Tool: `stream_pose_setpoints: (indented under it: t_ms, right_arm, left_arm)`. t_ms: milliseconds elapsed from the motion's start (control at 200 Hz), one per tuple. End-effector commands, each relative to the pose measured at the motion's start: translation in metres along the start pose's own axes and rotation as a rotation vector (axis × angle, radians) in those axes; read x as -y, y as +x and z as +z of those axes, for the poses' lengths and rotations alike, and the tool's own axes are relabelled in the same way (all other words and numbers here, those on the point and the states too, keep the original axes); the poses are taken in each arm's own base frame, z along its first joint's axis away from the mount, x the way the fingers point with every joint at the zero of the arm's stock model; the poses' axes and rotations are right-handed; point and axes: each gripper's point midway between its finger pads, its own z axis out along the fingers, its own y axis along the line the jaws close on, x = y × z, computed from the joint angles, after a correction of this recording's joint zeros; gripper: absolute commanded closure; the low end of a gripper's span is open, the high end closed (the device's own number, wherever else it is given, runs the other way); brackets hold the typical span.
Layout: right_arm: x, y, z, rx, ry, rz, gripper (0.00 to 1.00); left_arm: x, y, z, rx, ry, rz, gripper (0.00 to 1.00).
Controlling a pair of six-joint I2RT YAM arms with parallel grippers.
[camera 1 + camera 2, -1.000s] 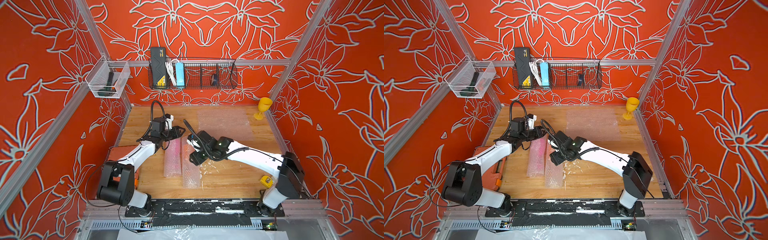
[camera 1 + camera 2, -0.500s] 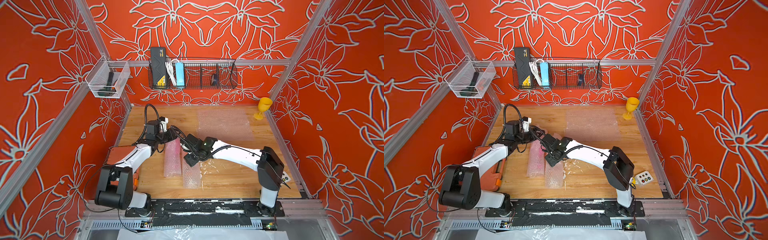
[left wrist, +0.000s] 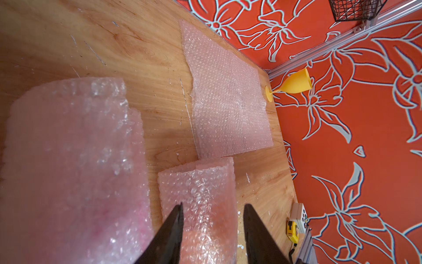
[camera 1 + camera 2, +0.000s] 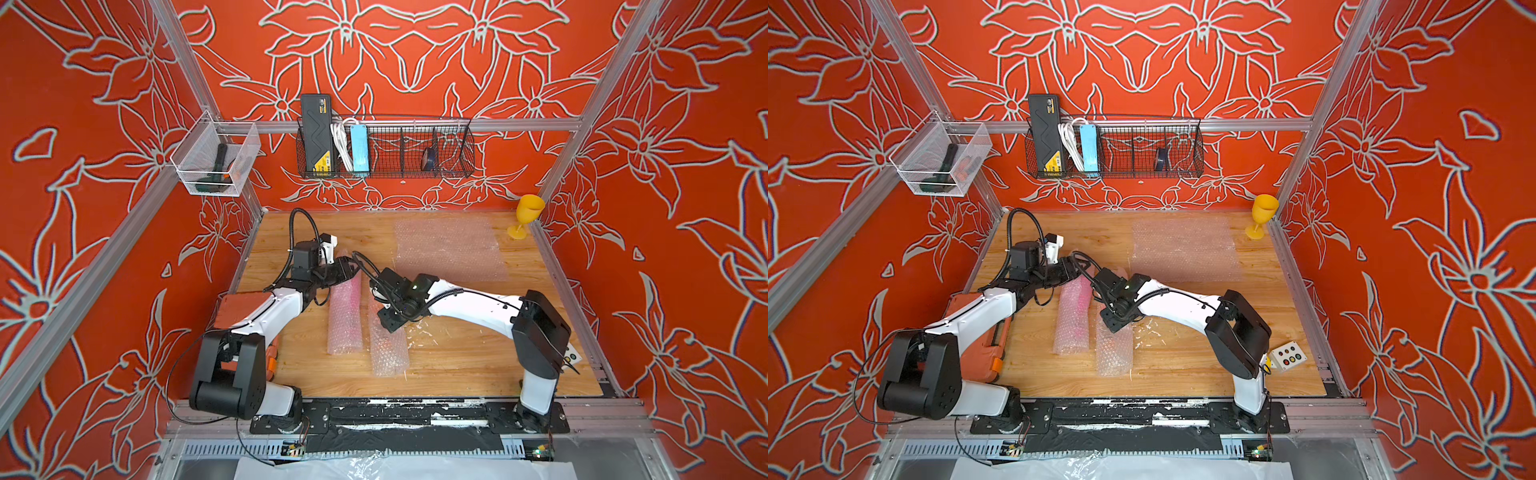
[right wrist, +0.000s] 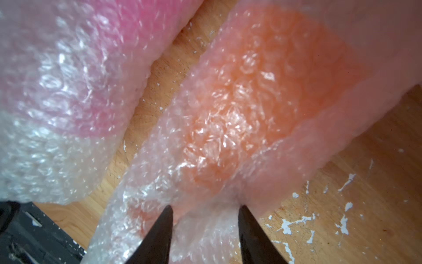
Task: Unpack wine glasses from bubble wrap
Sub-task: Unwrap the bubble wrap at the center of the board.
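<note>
Two rolled tubes of bubble wrap lie side by side mid-table. The left tube [image 4: 345, 316] [image 5: 80, 57] shows pink inside. The right tube [image 4: 388, 353] [image 5: 251, 102] shows orange inside; both goblets are veiled by the wrap. My right gripper [image 4: 388, 324] [image 5: 204, 206] presses down on the orange-tinted tube, with its jaws open over the wrap. My left gripper [image 4: 351, 266] [image 3: 213, 205] hovers open at the tubes' far ends, gripping nothing. A flat bubble wrap sheet [image 4: 449, 249] lies at the back right. The yellow goblet [image 4: 528, 216] [image 3: 294, 84] stands upright in the back right corner.
An orange tool case [image 4: 980, 332] lies along the left edge under the left arm. A button box [image 4: 1287, 355] and a yellow tape measure [image 3: 292, 230] sit near the front right. A wire basket [image 4: 386, 149] and a clear bin [image 4: 216, 162] hang on the walls.
My right gripper has shifted along the orange-tinted tube toward its middle, and its jaws are still open on the wrap. The left gripper has stayed near the tubes' far ends.
</note>
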Motion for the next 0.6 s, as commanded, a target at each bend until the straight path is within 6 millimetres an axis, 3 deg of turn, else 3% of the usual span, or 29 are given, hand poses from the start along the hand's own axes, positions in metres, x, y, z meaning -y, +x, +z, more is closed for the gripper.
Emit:
stream_pose_setpoints:
  t_ms: [0,85,370,595]
  right_arm:
    - [-0.011,-0.007,-0.011,0.038,-0.109,0.038,0.64]
    - [-0.008,-0.009,-0.014,0.051,-0.098,0.046,0.67]
    - [0.003,-0.007,-0.021,0.073,-0.077,0.072,0.93]
    - [0.013,-0.002,-0.027,0.081,-0.089,0.09,1.0]
  left_arm:
    - [0.005,-0.008,-0.01,0.038,-0.015,0.047,0.57]
    - [0.008,-0.01,-0.014,0.049,-0.01,0.056,0.57]
    - [0.007,-0.009,-0.011,0.033,-0.004,0.054,0.57]
    - [0.001,-0.008,-0.013,0.041,-0.037,0.068,0.57]
